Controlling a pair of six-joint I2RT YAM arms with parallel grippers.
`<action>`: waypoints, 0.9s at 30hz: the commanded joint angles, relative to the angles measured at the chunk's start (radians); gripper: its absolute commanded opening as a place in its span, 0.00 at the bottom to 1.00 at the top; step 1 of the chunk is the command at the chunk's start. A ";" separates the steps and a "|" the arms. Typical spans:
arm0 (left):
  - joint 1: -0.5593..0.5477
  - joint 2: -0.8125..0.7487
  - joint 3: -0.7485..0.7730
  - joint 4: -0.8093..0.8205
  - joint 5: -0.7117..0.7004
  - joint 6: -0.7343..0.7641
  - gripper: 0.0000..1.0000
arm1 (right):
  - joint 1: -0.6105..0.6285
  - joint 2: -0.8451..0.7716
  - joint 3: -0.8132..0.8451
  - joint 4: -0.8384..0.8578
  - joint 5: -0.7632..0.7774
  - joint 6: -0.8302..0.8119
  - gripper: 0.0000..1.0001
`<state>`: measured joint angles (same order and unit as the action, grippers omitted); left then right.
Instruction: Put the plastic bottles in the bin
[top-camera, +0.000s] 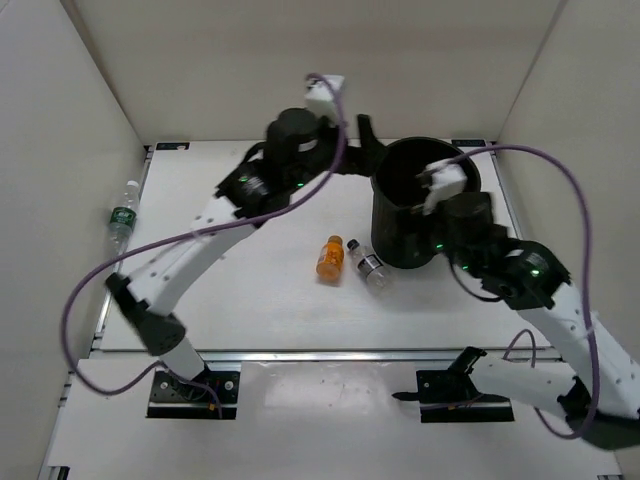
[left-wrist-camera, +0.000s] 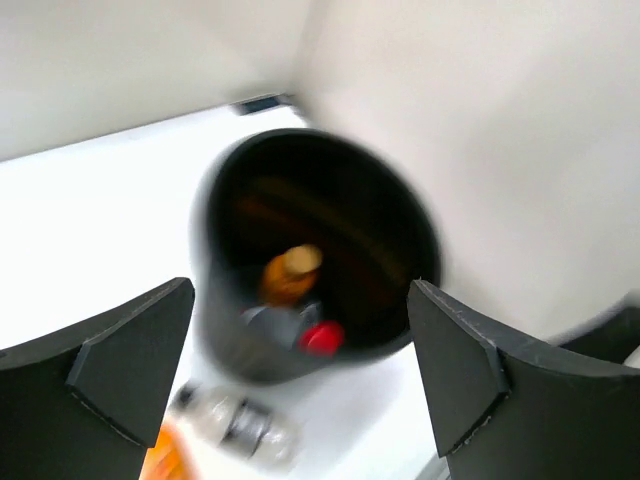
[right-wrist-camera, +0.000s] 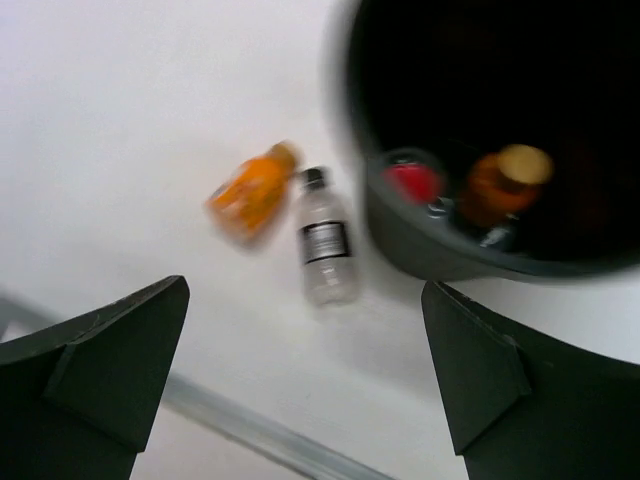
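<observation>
The black bin (top-camera: 400, 240) stands at the right of the table. In the left wrist view the bin (left-wrist-camera: 225, 330) holds a red-capped bottle (left-wrist-camera: 320, 338) and an amber bottle (left-wrist-camera: 290, 275). The short orange bottle (top-camera: 330, 257) and the tiny clear dark-capped bottle (top-camera: 368, 265) lie on the table just left of the bin. The green-label bottle (top-camera: 122, 215) lies at the far left by the wall. My left gripper (top-camera: 362, 148) hovers open and empty beside the bin's far-left rim. My right gripper (top-camera: 432, 190) is open and empty above the bin's near rim.
White walls close in the table on three sides. A metal rail (right-wrist-camera: 250, 425) runs along the near edge. The right wrist view shows the orange bottle (right-wrist-camera: 250, 190), the clear bottle (right-wrist-camera: 325, 245) and the bin (right-wrist-camera: 420, 250) below the open fingers (right-wrist-camera: 110, 360).
</observation>
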<state>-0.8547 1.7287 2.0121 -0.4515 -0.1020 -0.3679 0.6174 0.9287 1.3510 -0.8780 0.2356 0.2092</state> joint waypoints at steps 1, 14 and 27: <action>0.136 -0.215 -0.258 -0.136 -0.096 -0.060 0.99 | 0.324 0.088 0.037 0.042 0.181 -0.019 0.99; 0.494 -0.865 -1.096 -0.378 -0.121 -0.200 0.98 | 0.165 0.297 -0.282 0.293 0.012 -0.016 0.95; 0.462 -0.963 -1.245 -0.368 -0.042 -0.240 0.99 | 0.070 0.286 -0.653 0.673 -0.054 -0.129 0.89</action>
<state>-0.4053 0.8082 0.7742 -0.8223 -0.1703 -0.5991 0.6930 1.2510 0.7357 -0.3843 0.2131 0.1028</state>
